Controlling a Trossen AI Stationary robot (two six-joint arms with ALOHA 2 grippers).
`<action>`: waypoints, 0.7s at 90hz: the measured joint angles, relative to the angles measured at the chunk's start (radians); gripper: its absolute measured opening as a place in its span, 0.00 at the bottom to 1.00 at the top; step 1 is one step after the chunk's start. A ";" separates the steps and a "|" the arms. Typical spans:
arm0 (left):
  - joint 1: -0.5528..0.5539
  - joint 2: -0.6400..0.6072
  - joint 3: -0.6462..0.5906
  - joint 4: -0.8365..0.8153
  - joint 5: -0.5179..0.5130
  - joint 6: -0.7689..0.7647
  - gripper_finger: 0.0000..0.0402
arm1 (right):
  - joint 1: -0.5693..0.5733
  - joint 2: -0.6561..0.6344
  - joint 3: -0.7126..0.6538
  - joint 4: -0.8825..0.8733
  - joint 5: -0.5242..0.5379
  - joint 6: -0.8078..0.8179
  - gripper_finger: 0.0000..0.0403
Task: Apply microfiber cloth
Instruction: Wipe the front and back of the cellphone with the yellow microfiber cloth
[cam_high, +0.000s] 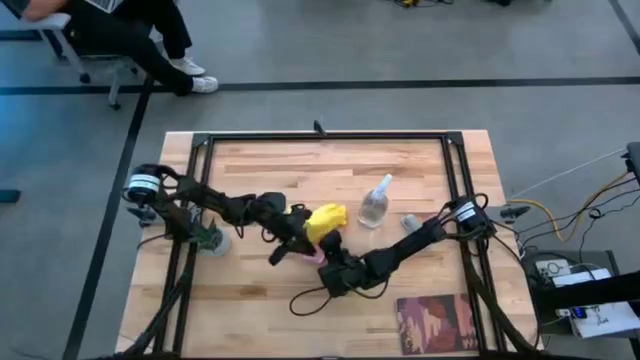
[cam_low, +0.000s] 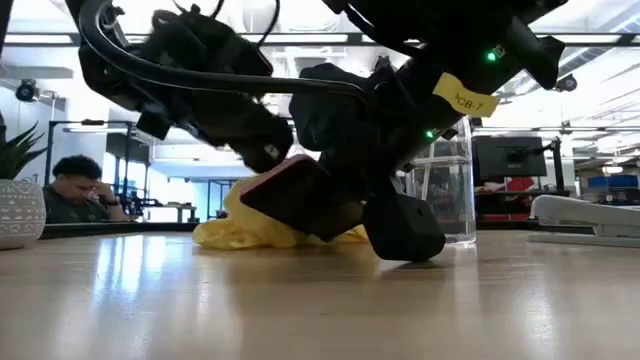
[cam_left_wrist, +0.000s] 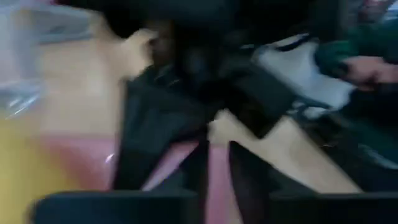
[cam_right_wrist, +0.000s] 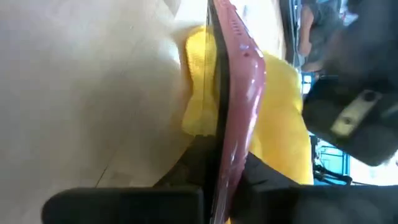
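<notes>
Bright yellow soft microfiber cloth (cam_high: 326, 220), bunched into a crumpled heap with folds, not spread flat; lying on the pale wooden plank bench (cam_high: 300, 165) near its middle, just left of the clear plastic spray bottle (cam_high: 375, 205). No clear long axis to the heap from above; in the low view a low mound (cam_low: 262, 232), wider than tall, resting on the bench surface behind the phone.

Thin slab-shaped phone in a pink case (cam_low: 300, 195), held tilted on edge directly in front of the cloth, one end down near the bench. In the right wrist view, the pink edge (cam_right_wrist: 239, 93) running lengthwise away from the camera, yellow fabric (cam_right_wrist: 283, 106) showing on both sides of it.

Right gripper (cam_high: 328, 262) reaching in from the right, pinching the phone between its dark fingers (cam_right_wrist: 124, 199), close by the cloth. Left gripper (cam_high: 290, 240) reaching in from the left, meeting the phone and cloth at the same spot; spread or pressed together, cannot tell, the left wrist view being a blur.

Spray bottle upright in the low view (cam_low: 450, 195), clear; contents not discernible. Dark red patterned book (cam_high: 435, 322) flat at the bench's near right corner. Seated person (cam_high: 130, 35) beyond the bench's far left.
</notes>
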 joint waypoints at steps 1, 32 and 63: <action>0.002 -0.007 -0.004 -0.005 -0.001 0.006 0.02 | 0.000 0.000 0.000 0.000 0.001 0.000 0.01; 0.128 -0.087 -0.055 -0.035 -0.470 0.201 0.07 | -0.004 0.001 -0.006 0.002 0.002 -0.196 0.01; 0.255 0.180 0.000 -0.001 -0.129 0.180 0.01 | -0.020 0.000 0.001 0.007 -0.028 -0.392 0.03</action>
